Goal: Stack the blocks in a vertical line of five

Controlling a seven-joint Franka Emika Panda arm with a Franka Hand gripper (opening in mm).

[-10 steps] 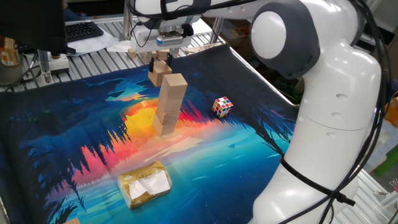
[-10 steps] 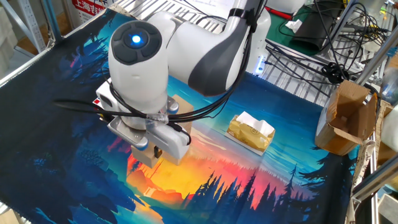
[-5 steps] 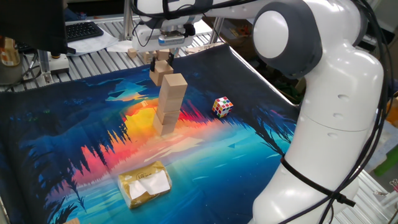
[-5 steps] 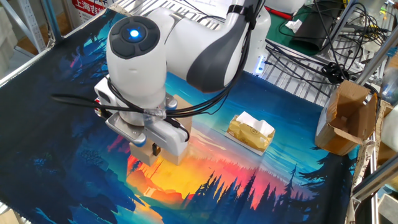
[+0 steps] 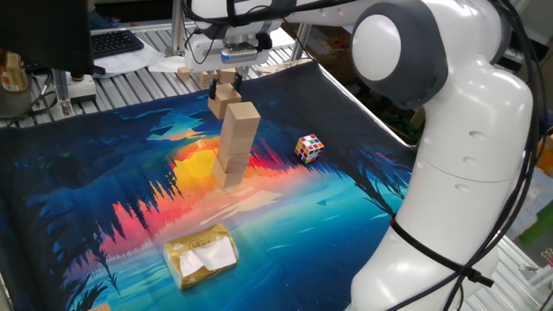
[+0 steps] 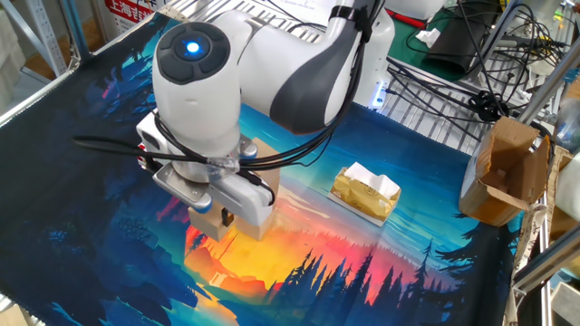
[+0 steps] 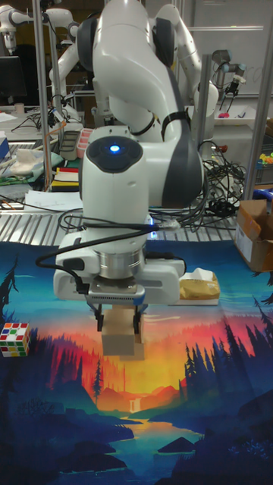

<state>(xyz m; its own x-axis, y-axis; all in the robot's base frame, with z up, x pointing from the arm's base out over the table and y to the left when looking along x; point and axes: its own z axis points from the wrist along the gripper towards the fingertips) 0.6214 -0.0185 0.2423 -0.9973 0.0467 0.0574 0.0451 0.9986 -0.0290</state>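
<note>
**One block in the jaws, just behind the stack**

At the left, near the front edge of the mat (image 5: 86, 216): a yellowish packet (image 5: 201, 255), well apart from everything else. Further right, toward the back: the gripper (image 5: 226, 86), jaws set fairly wide on two opposite faces of one wooden block (image 5: 222, 102), lifted clear of the mat. Just beside it, a little to the right and nearer to the camera: the stack of blocks (image 5: 238, 147), upright, with the top about level with the held block. Right again: a multicoloured puzzle cube (image 5: 309, 149), apart from the stack.

Probably light, stiff and not fragile; smooth bare wood, so liable to slip under a weak grip. Best taken on flat opposite sides, near the middle, as now. Best set down gently and squarely, to guard against tipping such a tall, thin stack.

Hard to count the blocks in the stack, with only faint joints between them. In the other fixed view, hidden almost fully behind the arm.
</note>
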